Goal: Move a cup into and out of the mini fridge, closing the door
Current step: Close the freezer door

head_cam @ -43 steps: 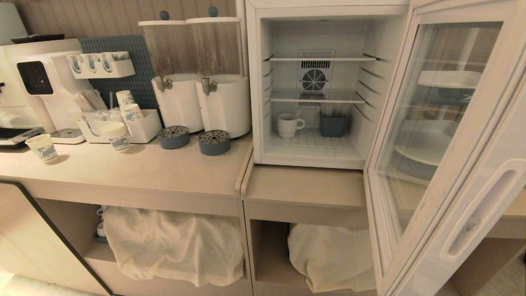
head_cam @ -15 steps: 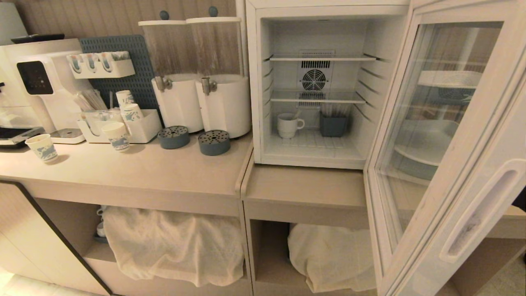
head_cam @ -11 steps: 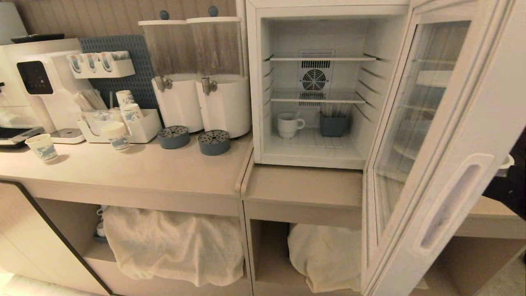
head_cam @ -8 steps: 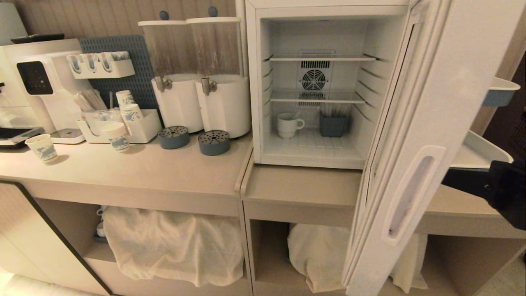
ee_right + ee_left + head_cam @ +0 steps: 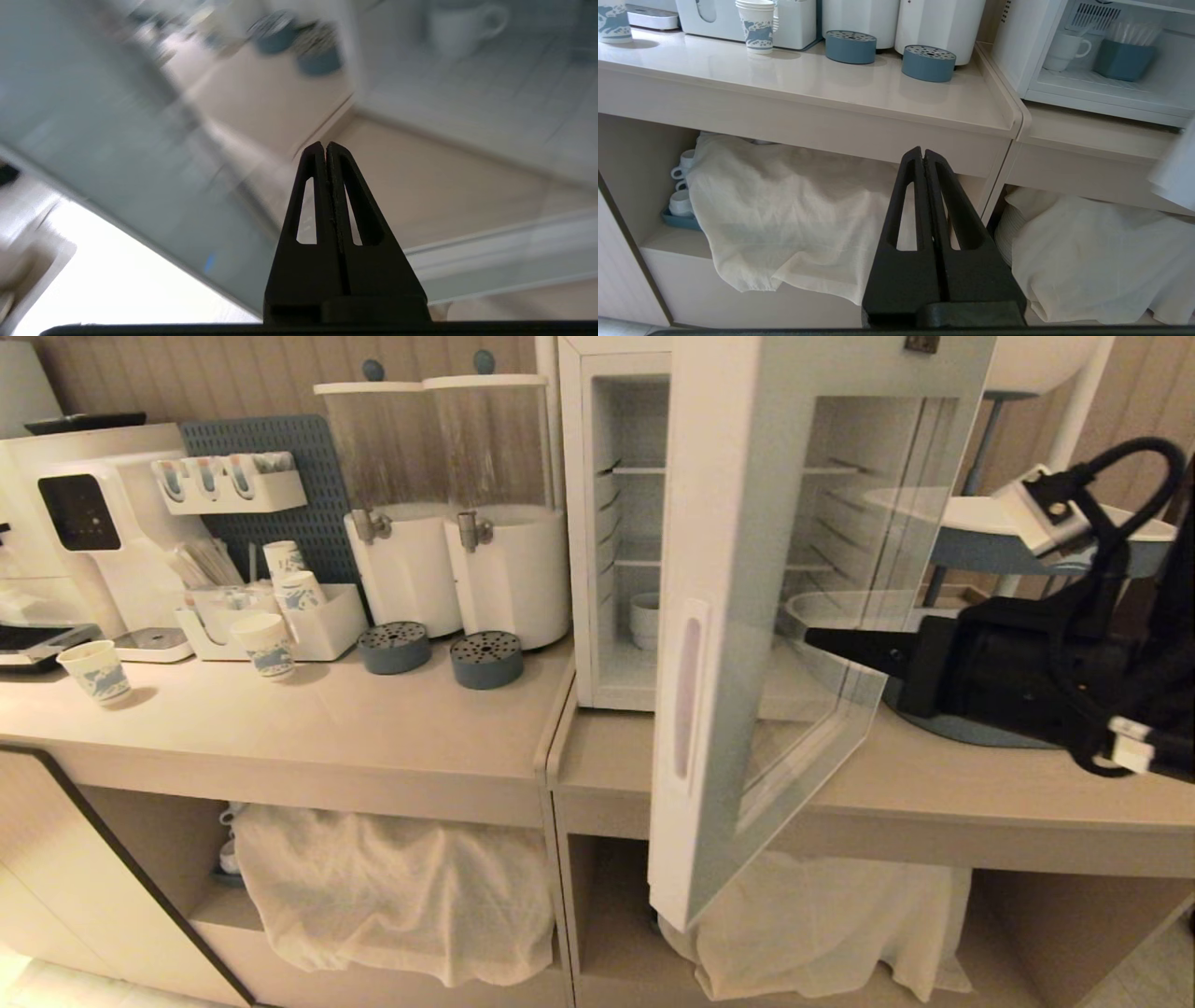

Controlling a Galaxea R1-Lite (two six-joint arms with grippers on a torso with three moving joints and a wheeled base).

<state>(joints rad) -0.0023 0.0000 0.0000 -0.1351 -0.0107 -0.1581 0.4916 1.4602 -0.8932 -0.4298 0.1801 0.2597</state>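
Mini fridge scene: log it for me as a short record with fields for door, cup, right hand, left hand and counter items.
door: door half closed, standing between the camera and the mini fridge interior
cup: white cup on the fridge floor, beside a blue-grey container
right hand: right hand shut, empty, its tip against the outer face of the door glass
left hand: left hand shut, empty, low in front of the counter shelves
counter items: two drink dispensers, paper cups

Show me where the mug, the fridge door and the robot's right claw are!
mug [image 5: 1064, 45], left wrist view, on its white side.
fridge door [image 5: 738, 644], head view, on the glass.
right gripper [image 5: 822, 639], head view, at its closed tips.
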